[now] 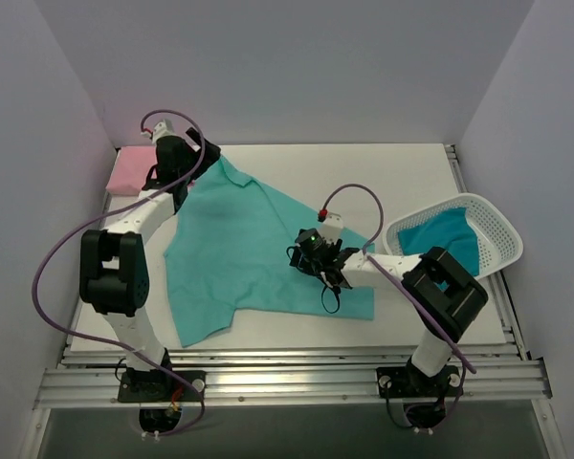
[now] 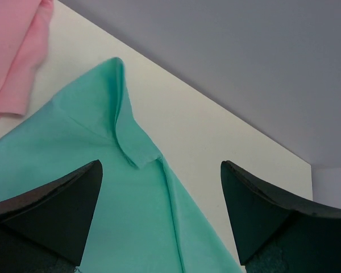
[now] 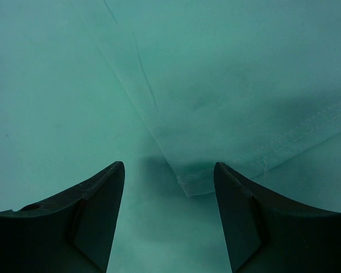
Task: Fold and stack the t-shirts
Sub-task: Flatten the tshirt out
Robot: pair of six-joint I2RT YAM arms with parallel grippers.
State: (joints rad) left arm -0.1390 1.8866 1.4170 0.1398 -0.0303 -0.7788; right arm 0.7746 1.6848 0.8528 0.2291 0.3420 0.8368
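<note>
Mint-green tee [image 1: 239,249] lies spread over the middle of the white worktop [image 1: 402,172], its far corner running up to the back left, just beside the folded pink tee [image 1: 132,170]. Its right hem ends near the white mesh basket [image 1: 502,234] without touching it, and the teal tee [image 1: 450,237] sits inside that basket. Bare worktop shows along the far edge and in the far right quarter, with a narrow strip at the near edge.

The left arm reaches forward along the left wall, its wrist over the tee's far corner. The left fingers [image 2: 62,210] stand spread wide with nothing between them, above a small fold of cloth. The right arm bends inward across the tee's right part. The right fingers [image 3: 91,210] hang apart and ungripped over a stitched hem corner.
</note>
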